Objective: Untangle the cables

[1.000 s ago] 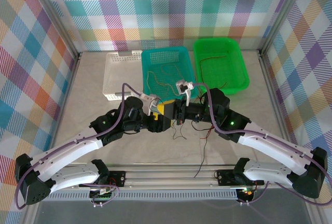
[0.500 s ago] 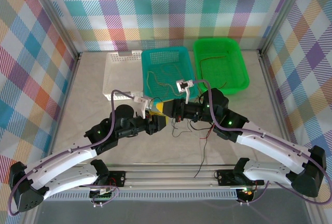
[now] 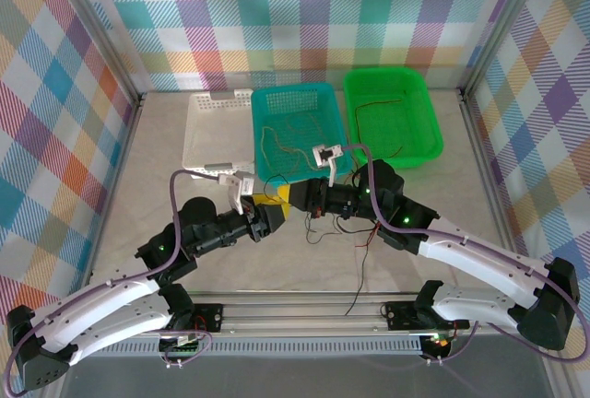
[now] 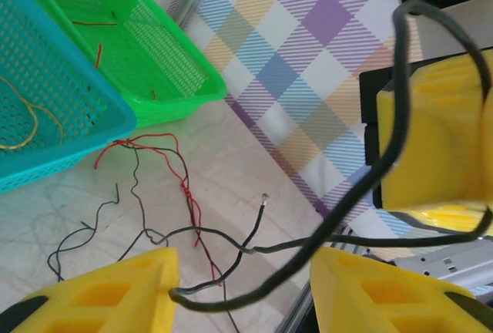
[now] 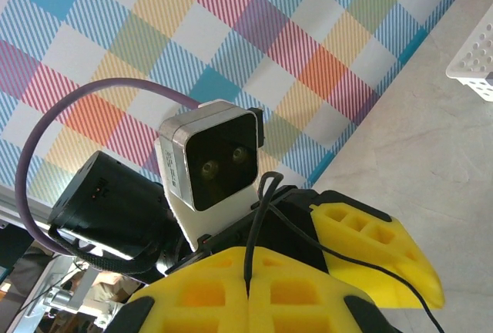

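A tangle of thin black and red cables (image 3: 348, 228) lies on the table in front of the baskets. My right gripper (image 3: 300, 198) is shut on a black cable (image 5: 258, 225) that is pinched between its yellow fingers (image 5: 192, 294). That cable (image 4: 362, 186) loops from the right gripper's fingers (image 4: 431, 140) across to my left gripper (image 4: 243, 294). The left gripper (image 3: 274, 209) is open, its jaws apart, and the cable's bend touches its left finger (image 4: 115, 294). Red and black cables (image 4: 185, 183) trail on the table below.
A white basket (image 3: 217, 140), a teal basket (image 3: 293, 90) with brown and yellow wires (image 3: 286, 145), and a green basket (image 3: 392, 74) with a red wire (image 3: 378, 103) stand at the back. One black wire (image 3: 364, 278) runs toward the front rail.
My left arm has drawn back to the left and its jaws have narrowed. The right gripper has stayed in place, still shut on the black cable.
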Action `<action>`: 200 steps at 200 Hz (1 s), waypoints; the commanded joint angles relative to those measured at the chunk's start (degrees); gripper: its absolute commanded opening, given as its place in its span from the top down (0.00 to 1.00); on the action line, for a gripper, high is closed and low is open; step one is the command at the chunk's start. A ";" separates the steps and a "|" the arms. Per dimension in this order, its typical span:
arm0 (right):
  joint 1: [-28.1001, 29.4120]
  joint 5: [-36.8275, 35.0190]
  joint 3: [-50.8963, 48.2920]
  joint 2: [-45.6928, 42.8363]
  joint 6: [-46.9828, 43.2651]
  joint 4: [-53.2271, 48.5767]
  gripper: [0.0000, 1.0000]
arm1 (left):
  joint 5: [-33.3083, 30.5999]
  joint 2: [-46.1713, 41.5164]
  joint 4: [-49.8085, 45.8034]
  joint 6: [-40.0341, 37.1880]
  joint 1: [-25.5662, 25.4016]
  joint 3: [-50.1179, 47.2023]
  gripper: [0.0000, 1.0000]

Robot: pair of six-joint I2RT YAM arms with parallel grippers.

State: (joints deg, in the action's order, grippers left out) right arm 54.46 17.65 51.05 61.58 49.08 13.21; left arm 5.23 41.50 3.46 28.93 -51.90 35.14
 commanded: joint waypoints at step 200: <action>-6.29 -18.28 -11.18 -9.92 -8.25 -19.76 0.27 | -22.37 0.88 -36.94 -7.96 3.39 32.31 1.00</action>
State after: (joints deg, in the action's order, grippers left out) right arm 48.69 3.20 41.82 48.77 42.50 -2.09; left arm -14.06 40.58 -26.11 23.44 -49.43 60.73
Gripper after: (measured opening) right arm 0.688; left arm 0.043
